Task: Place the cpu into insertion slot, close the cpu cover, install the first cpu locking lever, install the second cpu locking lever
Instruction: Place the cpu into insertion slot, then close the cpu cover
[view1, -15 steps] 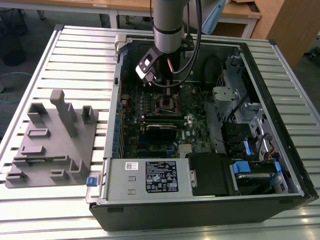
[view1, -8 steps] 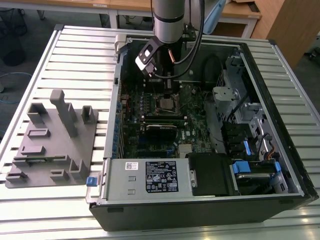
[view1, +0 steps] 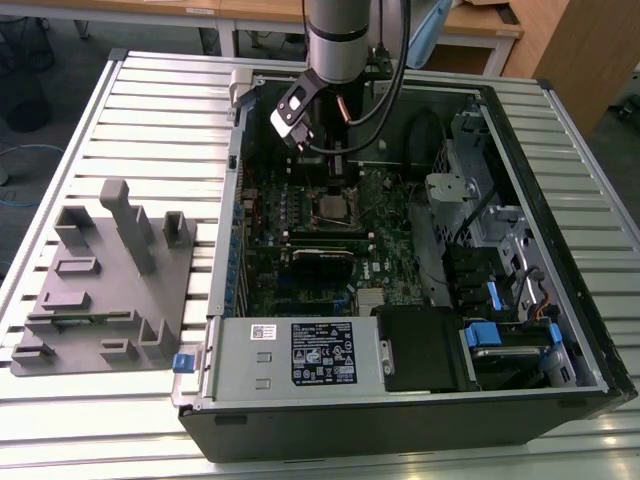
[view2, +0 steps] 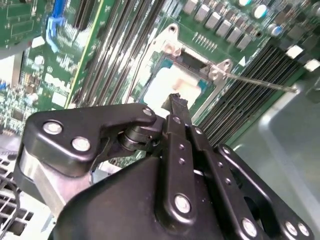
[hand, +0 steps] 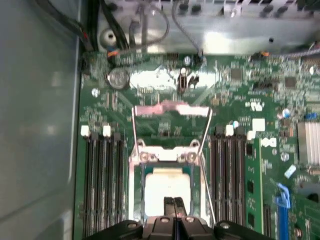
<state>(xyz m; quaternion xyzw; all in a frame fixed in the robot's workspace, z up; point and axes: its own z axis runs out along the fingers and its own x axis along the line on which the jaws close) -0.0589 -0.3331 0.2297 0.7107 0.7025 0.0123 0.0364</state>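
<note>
One end effector (hand: 173, 206), fingertips pressed together and gripping nothing, hangs directly over the cpu (hand: 167, 182) in the first wrist view. That cpu lies seated in the insertion slot (view1: 331, 206) on the green motherboard (hand: 235, 100), with the cpu cover (hand: 136, 190) raised off it. A thin locking lever (view2: 260, 81) angles outward across the memory slots (hand: 102, 185). The open computer case (view1: 400, 430) rests on the slatted surface (view1: 150, 110).

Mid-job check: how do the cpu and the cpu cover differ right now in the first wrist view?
The cpu is a solid pale plate; the cpu cover is an open frame with green board showing through its window. The cpu lies flat in the insertion slot; the cpu cover stands raised off it on its hinge. Both are silvery and squarish.
</note>
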